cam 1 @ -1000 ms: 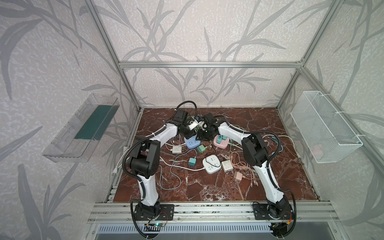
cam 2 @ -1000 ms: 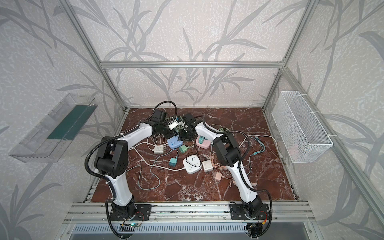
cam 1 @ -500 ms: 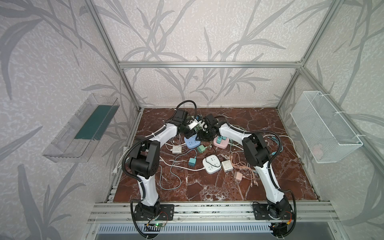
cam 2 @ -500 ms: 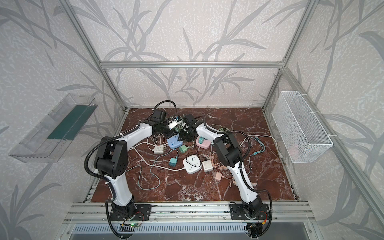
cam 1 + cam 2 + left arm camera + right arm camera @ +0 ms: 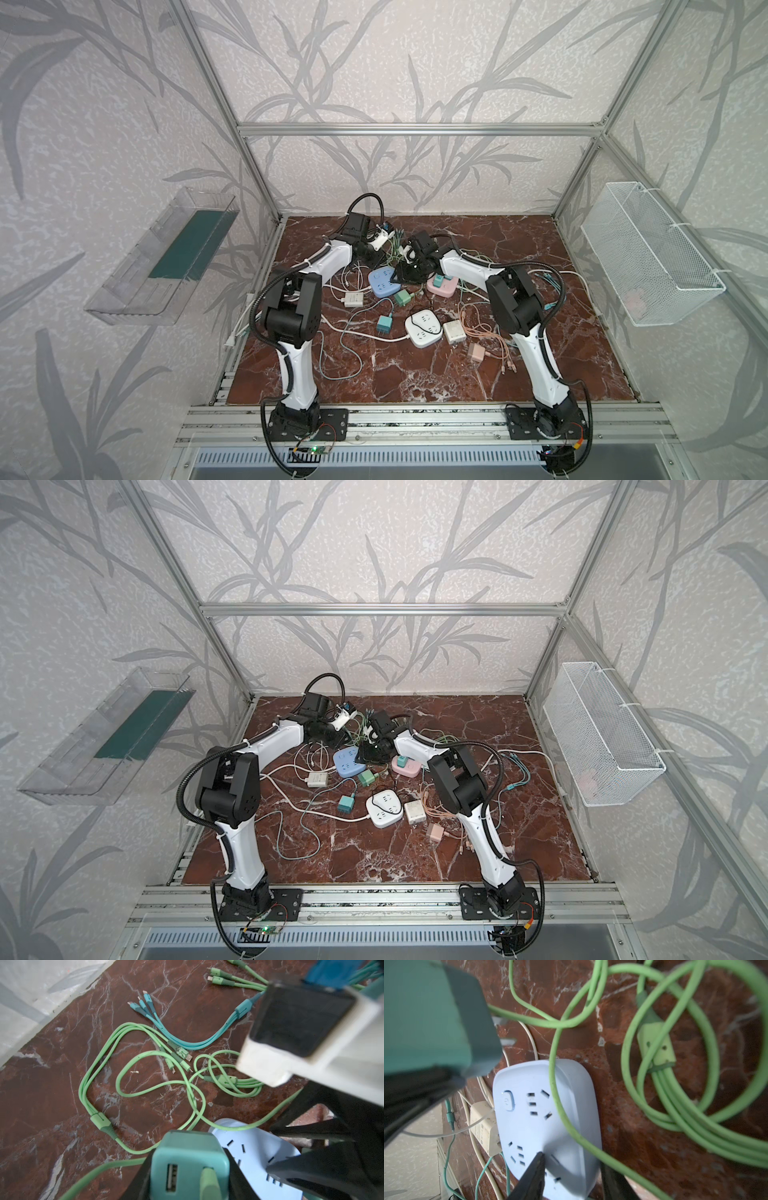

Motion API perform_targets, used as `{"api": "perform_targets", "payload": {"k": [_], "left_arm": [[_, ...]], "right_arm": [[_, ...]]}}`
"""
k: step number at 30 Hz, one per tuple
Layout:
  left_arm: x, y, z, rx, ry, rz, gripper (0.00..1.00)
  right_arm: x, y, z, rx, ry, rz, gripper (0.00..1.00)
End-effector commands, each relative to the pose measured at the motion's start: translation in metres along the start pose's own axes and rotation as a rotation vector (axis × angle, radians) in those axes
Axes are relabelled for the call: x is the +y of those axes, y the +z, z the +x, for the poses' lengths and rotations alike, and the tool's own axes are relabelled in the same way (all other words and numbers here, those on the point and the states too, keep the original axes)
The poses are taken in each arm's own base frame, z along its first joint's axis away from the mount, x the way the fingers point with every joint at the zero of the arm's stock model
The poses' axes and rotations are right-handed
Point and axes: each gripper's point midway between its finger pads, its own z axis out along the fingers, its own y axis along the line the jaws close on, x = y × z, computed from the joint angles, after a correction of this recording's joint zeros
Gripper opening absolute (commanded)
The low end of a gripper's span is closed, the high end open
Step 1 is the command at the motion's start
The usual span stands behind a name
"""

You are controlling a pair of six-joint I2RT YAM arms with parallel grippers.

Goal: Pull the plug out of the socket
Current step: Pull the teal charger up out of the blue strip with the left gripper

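Observation:
A teal USB charger plug (image 5: 187, 1153) with a green cable in one port sits between the black fingers of my left gripper (image 5: 189, 1178), which is shut on it. In the right wrist view the plug (image 5: 425, 1012) hangs above the table with its metal prongs bare, clear of the light-blue socket (image 5: 533, 1122). My right gripper (image 5: 573, 1164) straddles the socket's end, one finger on its face and one at its side. In both top views the socket (image 5: 383, 281) (image 5: 348, 762) lies between the left gripper (image 5: 374, 261) and the right gripper (image 5: 409, 275).
Green cables (image 5: 145, 1076) loop on the marble behind the socket. Nearby lie a pink socket (image 5: 442, 286) with a plug in it, a white socket (image 5: 423, 329), loose adapters (image 5: 353, 298) and cords. A wire basket (image 5: 648, 257) hangs right, a clear tray (image 5: 166, 262) left.
My right gripper has edged slightly to the right at the socket. The left gripper has moved the plug to the left and slightly back, away from the socket.

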Motion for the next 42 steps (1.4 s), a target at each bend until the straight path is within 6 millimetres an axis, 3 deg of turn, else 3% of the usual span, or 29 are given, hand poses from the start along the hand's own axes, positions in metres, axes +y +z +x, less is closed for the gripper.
{"api": "perform_targets", "payload": {"k": [1,18,23,31,38,42], "left_arm": [[0.008,0.002,-0.001,0.013,-0.059,0.006,0.23],[0.011,0.021,0.016,0.037,-0.144,0.111,0.25],[0.013,0.020,0.016,0.025,-0.135,0.123,0.26],[0.017,0.022,0.044,0.142,-0.119,0.099,0.45],[0.024,0.017,0.049,0.158,-0.129,0.037,0.59],[0.034,0.013,0.050,0.183,-0.147,-0.021,0.62]], "right_arm": [[0.008,-0.009,0.006,0.005,-0.014,-0.006,0.46],[0.028,-0.035,-0.007,-0.051,-0.072,-0.032,0.51],[0.025,-0.033,-0.006,-0.050,-0.061,-0.031,0.51],[0.023,-0.034,-0.005,-0.050,-0.062,-0.025,0.51],[0.021,-0.035,-0.004,-0.046,-0.060,-0.023,0.52],[0.019,-0.037,-0.004,-0.047,-0.059,-0.020,0.52]]}}
